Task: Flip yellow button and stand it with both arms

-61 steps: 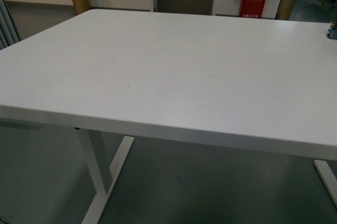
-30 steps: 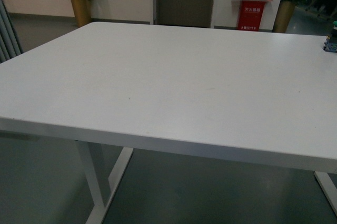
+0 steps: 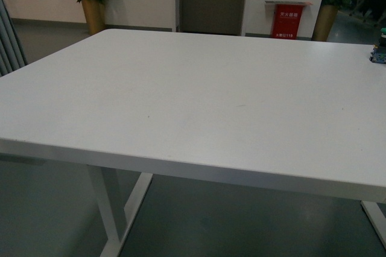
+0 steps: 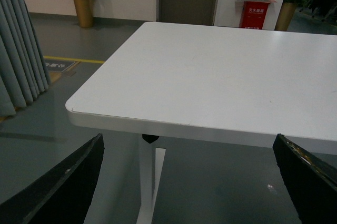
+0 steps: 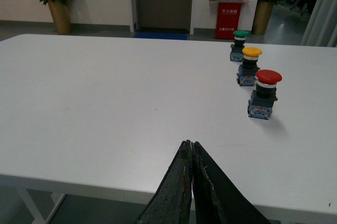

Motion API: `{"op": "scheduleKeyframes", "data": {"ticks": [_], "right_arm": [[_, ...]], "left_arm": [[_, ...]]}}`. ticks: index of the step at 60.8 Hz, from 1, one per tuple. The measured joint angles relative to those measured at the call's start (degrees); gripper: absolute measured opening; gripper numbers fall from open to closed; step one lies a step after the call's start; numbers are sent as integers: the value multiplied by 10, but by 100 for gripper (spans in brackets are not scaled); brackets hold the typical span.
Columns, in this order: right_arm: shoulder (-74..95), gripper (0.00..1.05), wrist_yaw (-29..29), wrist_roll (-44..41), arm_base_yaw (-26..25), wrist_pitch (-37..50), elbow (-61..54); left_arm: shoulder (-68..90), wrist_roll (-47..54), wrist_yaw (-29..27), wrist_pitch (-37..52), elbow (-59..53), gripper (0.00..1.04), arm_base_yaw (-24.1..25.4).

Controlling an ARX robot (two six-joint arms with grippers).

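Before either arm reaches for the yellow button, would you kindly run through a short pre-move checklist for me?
1. Yellow button located: ok, standing cap up on the table, in a row between the green button and the red button.
2. Neighbours apart from it: ok, small gaps on both sides.
3. Left gripper ready to grasp: ok, jaws wide apart, empty.
4. Right gripper ready: not ok, jaws closed together.
5. Button flipped: not ok, not yet touched.
6. Front view covers the yellow button: cannot tell, only an object at the right edge.

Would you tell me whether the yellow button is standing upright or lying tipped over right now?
Upright: in the right wrist view the yellow button stands on its block with its cap on top.
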Motion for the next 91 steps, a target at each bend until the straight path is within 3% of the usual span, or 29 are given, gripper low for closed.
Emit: {"op": "scheduleKeyframes", "data": {"ticks": [13,20,62,83,91], "right_arm": [[-32,3,0,0,0,-1,-28],[-107,3,0,0,0,-72,-38],[-146,3,0,0,0,-71,-70],[-146,59,0,-1,0,-71,-70],[-146,86,0,-1,0,-71,-70]], "left_arm": [[0,0,0,0,0,99,0],[0,0,0,0,0,99,0],[0,0,0,0,0,99,0],[0,0,0,0,0,99,0],[0,0,0,0,0,99,0]]}}
